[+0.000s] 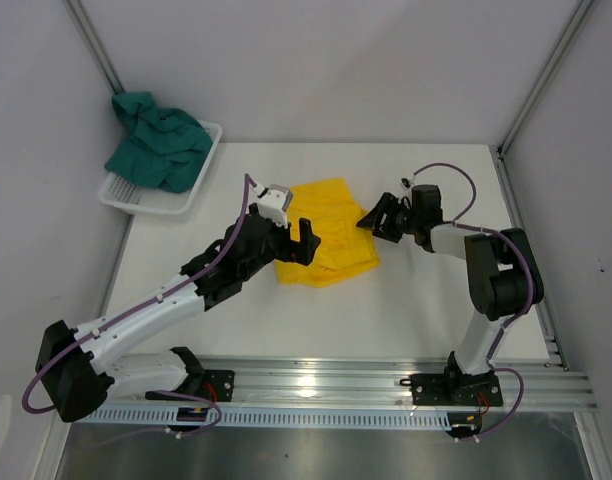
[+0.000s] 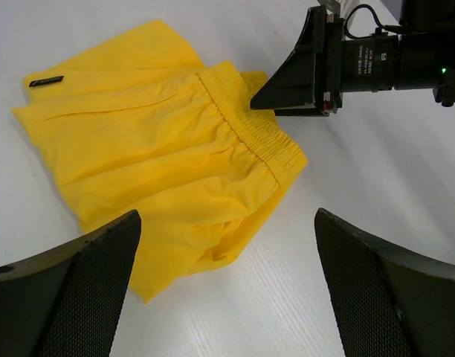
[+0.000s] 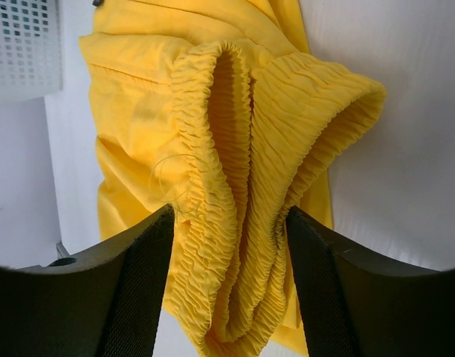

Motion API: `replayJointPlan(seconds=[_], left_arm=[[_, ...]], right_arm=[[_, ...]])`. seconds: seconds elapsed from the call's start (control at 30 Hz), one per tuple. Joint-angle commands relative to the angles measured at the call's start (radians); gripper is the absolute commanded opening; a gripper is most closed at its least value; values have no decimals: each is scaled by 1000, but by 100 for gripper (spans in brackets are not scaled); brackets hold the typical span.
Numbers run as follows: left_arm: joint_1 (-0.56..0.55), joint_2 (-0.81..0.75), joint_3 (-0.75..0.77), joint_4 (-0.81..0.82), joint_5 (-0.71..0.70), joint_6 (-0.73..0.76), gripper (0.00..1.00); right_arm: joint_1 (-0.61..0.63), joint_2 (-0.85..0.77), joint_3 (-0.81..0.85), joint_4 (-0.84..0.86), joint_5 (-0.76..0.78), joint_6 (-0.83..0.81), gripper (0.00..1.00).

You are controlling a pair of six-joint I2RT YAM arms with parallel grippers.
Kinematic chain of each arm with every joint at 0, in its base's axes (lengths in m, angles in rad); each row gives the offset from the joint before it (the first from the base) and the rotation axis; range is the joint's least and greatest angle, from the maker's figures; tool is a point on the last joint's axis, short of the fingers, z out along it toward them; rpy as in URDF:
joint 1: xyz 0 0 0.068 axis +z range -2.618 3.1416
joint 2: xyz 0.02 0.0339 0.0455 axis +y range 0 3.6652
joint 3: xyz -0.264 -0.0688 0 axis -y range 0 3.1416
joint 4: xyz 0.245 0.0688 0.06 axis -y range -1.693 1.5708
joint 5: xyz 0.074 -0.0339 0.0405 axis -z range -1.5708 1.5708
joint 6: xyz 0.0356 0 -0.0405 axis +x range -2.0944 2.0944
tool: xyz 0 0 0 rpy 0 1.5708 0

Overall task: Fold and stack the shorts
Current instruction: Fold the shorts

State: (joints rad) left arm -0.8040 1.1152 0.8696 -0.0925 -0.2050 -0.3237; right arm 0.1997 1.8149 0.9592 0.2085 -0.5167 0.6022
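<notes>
The yellow shorts (image 1: 326,232) lie crumpled on the white table, logo tag at their far corner (image 2: 46,81). My right gripper (image 1: 369,220) is at their right edge, closing on the bunched elastic waistband (image 3: 235,149), whose folds fill the gap between both pads (image 3: 149,268). That gripper (image 2: 256,103) also shows in the left wrist view, its tips at the waistband. My left gripper (image 1: 304,243) hovers over the shorts' near-left edge, jaws wide open with only a fabric corner and table between them (image 2: 226,223). The dark teal shorts (image 1: 158,140) sit heaped in the basket.
The white mesh basket (image 1: 136,200) stands at the table's back left corner, also showing in the right wrist view (image 3: 27,44). A metal rail (image 1: 336,385) carrying both arm bases runs along the near edge. Pale walls close in the left, back and right.
</notes>
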Motion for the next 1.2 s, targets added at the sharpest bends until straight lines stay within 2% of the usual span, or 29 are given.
replayJointPlan(seconds=[0.0, 0.4, 0.5, 0.53, 0.63, 0.8, 1.0, 1.17], left_arm=[[9, -2, 20, 13, 10, -2, 99], [9, 5, 11, 14, 10, -3, 99], [11, 0, 8, 13, 9, -6, 99], [11, -3, 5, 13, 7, -6, 99], [14, -18, 3, 1, -2, -6, 99], [20, -37, 0, -15, -8, -9, 99], [22, -44, -17, -21, 1, -12, 99], [22, -63, -52, -15, -17, -23, 99]], right_arm=[[-6, 17, 0, 100, -52, 25, 63], [6, 181, 21, 253, -138, 93, 49], [15, 150, 23, 244, -108, 70, 36], [17, 138, 21, 227, -95, 61, 26], [33, 69, 13, 165, -27, 5, 16], [84, -63, 15, 36, 166, -117, 9], [119, -149, 7, 16, 187, -140, 6], [187, -183, 84, -101, 273, -199, 10]])
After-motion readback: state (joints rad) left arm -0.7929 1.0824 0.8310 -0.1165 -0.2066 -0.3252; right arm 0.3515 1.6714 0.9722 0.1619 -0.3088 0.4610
